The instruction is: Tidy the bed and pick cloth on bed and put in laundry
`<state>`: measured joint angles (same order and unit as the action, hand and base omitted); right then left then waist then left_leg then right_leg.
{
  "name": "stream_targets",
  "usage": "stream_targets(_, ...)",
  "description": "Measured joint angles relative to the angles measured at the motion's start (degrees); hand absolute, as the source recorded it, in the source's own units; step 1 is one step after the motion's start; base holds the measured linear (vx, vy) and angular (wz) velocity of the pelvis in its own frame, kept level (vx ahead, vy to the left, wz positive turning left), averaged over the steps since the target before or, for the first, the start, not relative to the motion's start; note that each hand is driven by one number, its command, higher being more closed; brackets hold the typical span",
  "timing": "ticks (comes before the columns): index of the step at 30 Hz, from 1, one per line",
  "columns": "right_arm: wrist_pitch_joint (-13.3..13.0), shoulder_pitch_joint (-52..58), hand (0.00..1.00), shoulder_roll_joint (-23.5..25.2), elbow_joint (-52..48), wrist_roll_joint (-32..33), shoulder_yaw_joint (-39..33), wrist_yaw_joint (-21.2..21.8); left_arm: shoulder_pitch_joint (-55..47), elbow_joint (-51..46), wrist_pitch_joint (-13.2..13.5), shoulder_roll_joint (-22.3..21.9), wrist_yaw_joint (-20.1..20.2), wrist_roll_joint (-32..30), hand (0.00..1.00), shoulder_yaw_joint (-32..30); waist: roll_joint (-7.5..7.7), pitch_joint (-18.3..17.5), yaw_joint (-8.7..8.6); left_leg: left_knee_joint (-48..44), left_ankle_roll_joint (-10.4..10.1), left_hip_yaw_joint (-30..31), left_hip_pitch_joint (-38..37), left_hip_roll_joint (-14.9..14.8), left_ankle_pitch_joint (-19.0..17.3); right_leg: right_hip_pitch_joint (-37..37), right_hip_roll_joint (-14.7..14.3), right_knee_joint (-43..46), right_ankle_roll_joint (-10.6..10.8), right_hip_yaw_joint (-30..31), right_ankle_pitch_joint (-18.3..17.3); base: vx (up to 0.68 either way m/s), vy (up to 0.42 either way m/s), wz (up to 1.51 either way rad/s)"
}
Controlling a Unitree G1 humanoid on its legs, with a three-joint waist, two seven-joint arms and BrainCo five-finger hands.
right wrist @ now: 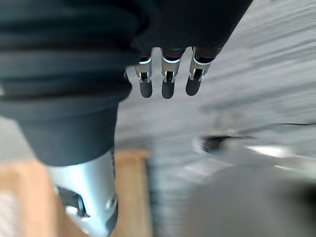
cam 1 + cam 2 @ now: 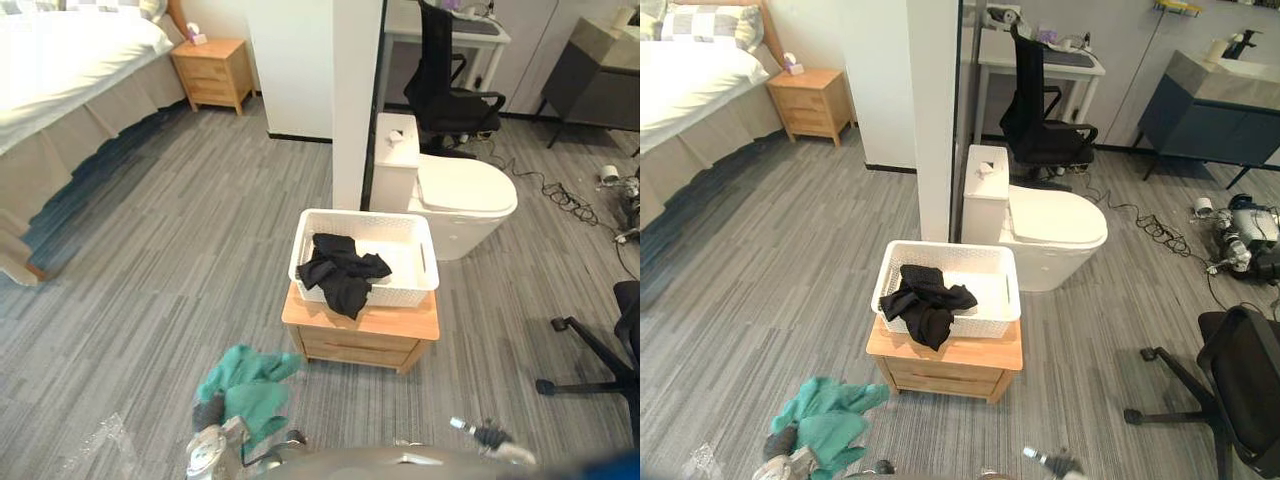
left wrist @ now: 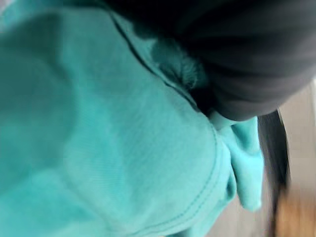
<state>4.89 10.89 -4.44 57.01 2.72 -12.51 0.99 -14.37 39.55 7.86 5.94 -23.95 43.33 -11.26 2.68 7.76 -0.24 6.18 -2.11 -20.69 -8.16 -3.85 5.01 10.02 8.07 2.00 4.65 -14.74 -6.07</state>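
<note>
While a black garment [image 2: 340, 272] is lodged in the white laundry basket [image 2: 365, 214], a teal cloth [image 2: 250, 385] is carried at the left hand [image 2: 207, 450], grip undiscernible. Right hand [image 1: 168, 85] is held slack, empty. Deposit is judged outstanding.

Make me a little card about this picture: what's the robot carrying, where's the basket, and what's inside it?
Left hand: carrying the green cloth, low in front of the robot
Right hand: open, holding nothing
White basket: on a small wooden cabinet, just ahead of the robot
Inside the basket: black cloth, part of it hanging over the front rim
Bed: far off to the left
</note>
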Motion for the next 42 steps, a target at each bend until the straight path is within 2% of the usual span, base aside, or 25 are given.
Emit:
stream_targets(3,-1.6,2.8,0.0,0.8,0.2,-0.1,-0.5,2.5,0.5,0.0,2.8,-1.0,-9.1,12.5,1.0,-6.8,-0.51,-0.3,-0.16,0.0,-0.2,0.9,0.1,0.4,-0.9,0.7,0.7,0.0,0.1,-1.7,-0.9,0.07,0.016,0.24)
stream_targets(4,-1.7,3.5,0.0,1.0,0.2,-1.1,-0.9,4.1,0.9,0.0,5.4,-1.3,-12.9,17.9,1.0,-9.8,-0.4,-0.9,-0.14,0.0,-0.2,0.9,0.1,0.5,-1.2,0.8,0.9,0.0,0.0,-2.0,-1.2,0.08,0.015,0.18)
stream_targets(5,-2.3,4.0,0.0,1.3,0.2,-5.6,-2.0,5.6,1.7,-0.1,8.6,-1.3,-16.6,22.5,1.0,-12.8,-0.3,-1.3,0.01,0.0,-0.1,1.2,0.1,0.8,-1.5,1.4,1.2,0.0,0.1,-3.0,-1.6,0.07,0.01,0.21)
stream_targets(6,-2.8,4.2,0.0,1.8,0.1,-7.8,-2.5,6.1,2.3,-0.3,10.1,-1.3,-18.1,24.2,1.0,-14.3,-0.29,-1.4,0.02,0.0,-0.2,1.5,0.1,0.9,-1.7,1.8,1.3,0.0,0.3,-3.5,-1.8,0.07,0.001,0.35)
stream_targets(8,-4.7,5.4,0.0,2.7,0.2,-14.7,-3.9,7.5,5.2,-5.7,15.8,-1.3,-26.5,27.2,1.0,-20.8,-0.43,-1.5,0.37,0.0,0.4,3.1,0.0,1.7,-2.3,3.1,2.2,-0.1,0.4,-5.9,-2.7,0.08,0.012,0.43)
stream_targets(9,-4.7,5.6,0.0,2.9,0.4,-15.7,-4.5,7.8,6.2,-8.3,16.9,-1.3,-29.3,26.6,1.0,-23.0,-0.51,-1.8,0.56,0.0,0.3,3.1,0.2,1.7,-2.4,3.0,2.2,-0.1,0.4,-6.4,-2.7,0.09,0.012,0.25)
stream_targets(10,-4.5,5.9,0.0,3.0,0.9,-16.7,-5.3,7.8,8.0,-14.5,18.8,-1.0,-35.6,23.9,1.0,-27.6,-0.58,-2.9,1.02,0.0,0.2,3.1,0.8,1.8,-2.6,2.7,2.5,-0.1,0.7,-6.6,-2.4,0.13,0.002,0.09)
stream_targets(11,-3.9,6.0,0.0,2.9,1.5,-16.7,-5.3,7.7,10.0,-20.2,19.0,0.4,-41.6,18.8,1.0,-31.9,-0.72,-3.9,1.25,0.0,-0.1,3.1,1.2,1.8,-2.8,2.7,2.5,-0.1,0.8,-6.8,-2.2,0.16,-0.002,0.05)
stream_targets(12,-3.7,6.0,0.0,2.9,1.5,-16.7,-5.3,7.6,11.2,-22.9,18.8,1.7,-44.2,16.3,1.0,-33.7,-0.76,-4.1,1.21,0.0,-0.3,3.1,1.1,1.8,-2.9,2.8,2.5,0.0,0.8,-7.0,-2.1,0.18,-0.008,0.05)
stream_targets(13,-3.0,6.4,0.0,2.9,1.5,-16.3,-5.3,7.3,13.9,-27.1,16.9,5.0,-48.0,11.5,1.0,-36.7,-0.79,-4.9,1.18,0.0,-0.5,3.2,1.2,1.8,-3.1,2.9,2.5,0.0,0.8,-7.2,-2.1,0.17,-0.016,0.06)
stream_targets(14,-2.7,6.7,0.0,2.9,1.5,-15.9,-5.3,7.1,15.3,-28.5,15.6,6.9,-49.2,9.2,1.0,-37.9,-0.84,-5.3,1.19,0.0,-0.5,3.3,1.2,1.8,-3.1,2.9,2.5,0.1,0.8,-7.2,-2.0,0.18,-0.015,0.1)
stream_targets(15,-1.9,7.3,0.0,2.9,1.5,-15.0,-5.4,6.5,18.2,-30.6,12.0,11.7,-49.8,5.2,1.0,-40.1,-0.96,-6.3,1.1,0.0,-0.5,3.5,1.1,1.7,-3.0,3.0,2.5,0.3,0.7,-7.2,-2.0,0.15,-0.008,0.1)
stream_targets(17,-1.4,8.1,0.0,3.0,1.6,-13.7,-6.3,5.5,22.1,-31.3,7.0,19.0,-47.3,1.1,1.0,-42.4,-1.34,-7.3,0.8,-0.1,-0.6,3.4,0.9,1.6,-3.1,2.9,2.4,1.0,0.7,-7.1,-2.0,0.13,-0.003,0.06)
stream_targets(18,-1.3,8.3,0.0,3.4,1.5,-12.9,-7.7,5.1,24.1,-31.3,3.8,23.7,-43.1,-1.3,1.0,-43.5,-1.54,-7.4,0.69,-0.1,-0.6,2.3,0.1,1.6,-3.2,3.0,2.1,1.3,0.5,-6.8,-1.9,0.16,0.013,-0.11)
stream_targets(20,-1.4,9.2,0.0,3.7,0.9,-11.3,-9.0,4.9,25.7,-31.3,-1.0,29.9,-32.2,-5.5,1.0,-44.6,-1.72,-7.5,0.69,-0.4,-0.5,0.7,-0.7,1.6,-3.2,2.9,2.0,1.4,0.3,-6.4,-1.7,0.1,0.012,-0.26)
stream_targets(21,-1.6,10.3,0.0,3.8,0.3,-10.1,-10.3,5.0,27.3,-31.0,-3.1,34.7,-23.9,-8.5,1.0,-42.7,-1.73,-8.1,0.56,-0.4,-0.6,-0.4,-1.1,1.6,-3.3,2.9,1.8,1.3,0.3,-6.1,-1.7,0.02,-0.01,-0.22)
stream_targets(24,-2.3,11.0,0.0,4.1,0.4,-8.9,-13.6,6.1,30.6,-30.4,-3.2,40.3,-12.5,-14.6,1.0,-37.1,-2.22,-8.5,0.02,-0.3,-0.7,-2.0,-1.1,1.0,-3.7,2.3,1.2,1.1,0.3,-4.0,-1.7,0.0,-0.026,-0.26)
stream_targets(26,-4.0,11.6,0.0,4.2,1.6,-8.5,-17.0,7.4,35.6,-25.8,-2.6,44.8,-3.8,-20.5,1.0,-30.8,-2.82,-8.9,-0.76,-0.2,-0.9,-4.1,-1.9,0.7,-3.9,2.0,0.8,0.5,0.2,-1.2,-1.8,-0.06,-0.043,-0.53)
stream_targets(28,-4.7,11.7,0.0,3.8,2.8,-8.5,-19.5,8.0,40.0,-21.9,-2.5,46.9,0.9,-24.2,1.0,-25.7,-3.29,-9.1,-2.13,-0.1,-1.1,-5.6,-1.9,0.6,-3.9,1.0,0.5,-0.1,0.0,1.2,-1.9,-0.09,-0.044,-0.62)
stream_targets(30,-5.4,11.7,0.0,3.5,3.9,-8.5,-21.6,9.1,45.2,-16.6,-2.5,49.2,3.7,-28.5,1.0,-19.3,-3.64,-9.1,-3.61,-0.1,-1.3,-7.6,-1.9,0.1,-3.8,-0.4,0.0,0.0,0.0,3.8,-1.9,-0.11,-0.04,-0.68)
stream_targets(32,-6.3,12.0,0.0,3.0,5.0,-8.8,-23.1,10.1,51.5,-9.3,-2.4,52.3,6.2,-34.4,1.0,-10.3,-3.69,-9.0,-6.42,-0.1,-1.6,-10.5,-2.1,-0.6,-3.7,-2.4,-1.0,0.2,-0.6,7.7,-1.5,-0.11,-0.032,-0.74)
stream_targets(33,-6.6,12.0,0.0,2.9,5.4,-9.1,-23.1,10.1,53.0,-7.7,-2.3,52.8,6.7,-35.9,1.0,-8.3,-3.59,-8.9,-6.89,-0.2,-1.8,-11.1,-2.3,-0.8,-3.9,-2.9,-1.2,0.4,-0.7,8.6,-1.4,-0.1,-0.013,-0.82)
stream_targets(35,-7.2,12.3,0.0,2.5,6.7,-10.6,-23.1,10.3,57.2,-2.7,-2.1,53.9,8.5,-40.7,1.0,-2.9,-3.05,-8.5,-9.18,-0.3,-2.8,-13.7,-2.9,-1.2,-4.6,-4.6,-2.1,0.6,-1.1,12.5,-0.8,-0.08,-0.002,-0.86)
stream_targets(39,-8.1,13.3,0.0,2.2,8.3,-11.6,-22.8,10.5,59.0,2.9,-2.0,53.9,10.9,-43.5,1.0,0.3,-2.32,-7.5,-12.25,-0.4,-2.6,-16.2,-3.1,-1.3,-4.8,-6.4,-3.0,-0.1,-1.0,16.7,0.8,-0.03,0.0,-0.63)
stream_targets(42,-9.1,14.2,0.0,2.4,9.3,-12.3,-22.7,10.6,59.0,7.1,-2.1,53.8,12.6,-45.4,1.0,0.8,-1.65,-6.3,-12.86,-0.4,-2.7,-16.5,-4.5,-1.7,-5.4,-6.3,-4.0,-0.5,-0.8,20.3,2.1,0.05,-0.03,-0.62)
